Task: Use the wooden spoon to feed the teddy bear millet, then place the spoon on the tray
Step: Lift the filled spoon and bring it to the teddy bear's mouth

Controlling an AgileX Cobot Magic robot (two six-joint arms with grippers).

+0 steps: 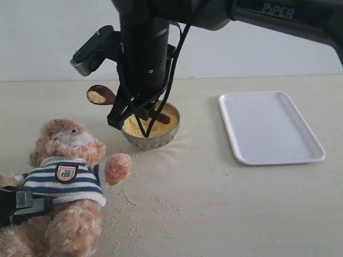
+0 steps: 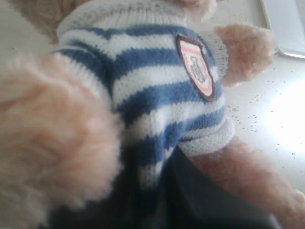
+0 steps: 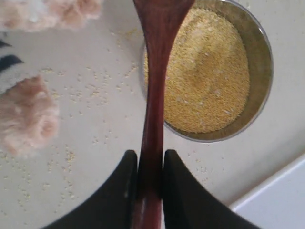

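The teddy bear (image 1: 67, 176) lies on its back at the front left of the table, in its striped shirt (image 2: 157, 81). My left gripper (image 1: 21, 206) is shut on the bear's side, its dark jaws (image 2: 181, 191) pressed into shirt and fur. My right gripper (image 1: 119, 116) hangs over the metal bowl (image 1: 161, 140) of millet (image 1: 140, 127), shut on the wooden spoon's handle (image 3: 155, 95). The spoon's bowl (image 1: 99, 95) holds yellow grains and sticks out left, above the bear's head. The white tray (image 1: 270, 126) lies empty to the right.
Loose millet grains (image 1: 134, 201) are scattered over the table between the bowl and the bear. The right arm (image 1: 144, 48) stands tall over the bowl. One bear paw (image 3: 26, 119) lies close to the bowl (image 3: 262, 57). A tray corner (image 3: 281, 200) shows beside it.
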